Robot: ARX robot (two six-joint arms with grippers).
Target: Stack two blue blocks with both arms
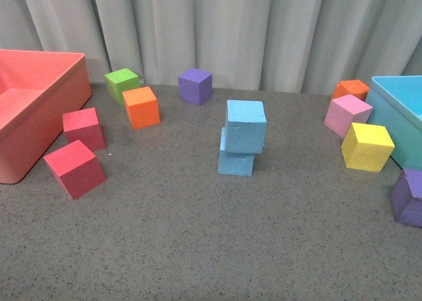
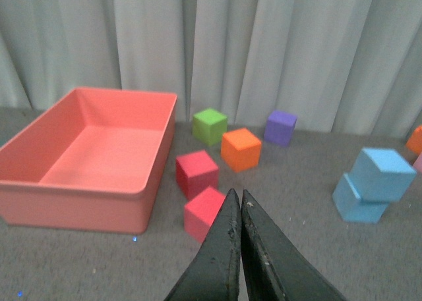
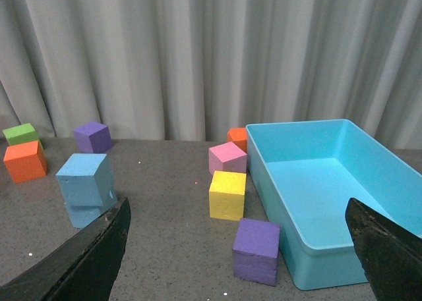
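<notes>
Two light blue blocks stand stacked mid-table: the upper blue block (image 1: pixel 246 126) rests on the lower blue block (image 1: pixel 236 161), shifted a little to the right and turned. The stack also shows in the left wrist view, upper block (image 2: pixel 385 174) on lower (image 2: pixel 357 203), and in the right wrist view, upper (image 3: pixel 84 178) on lower (image 3: pixel 87 213). No arm appears in the front view. My left gripper (image 2: pixel 236 197) is shut with nothing between its fingers, well away from the stack. My right gripper (image 3: pixel 239 215) is open wide, away from the stack, with a purple cube (image 3: pixel 256 249) beyond its gap.
A salmon bin (image 1: pixel 62 97) sits at the left with two red cubes (image 1: pixel 74 168) beside it. Green (image 1: pixel 122 84), orange (image 1: pixel 142 107) and purple (image 1: pixel 195 85) cubes lie at the back. At the right, a turquoise bin (image 1: pixel 389 110) with pink (image 1: pixel 347 114), yellow (image 1: pixel 366 146), orange (image 1: pixel 351 89) and purple (image 1: pixel 410 198) cubes.
</notes>
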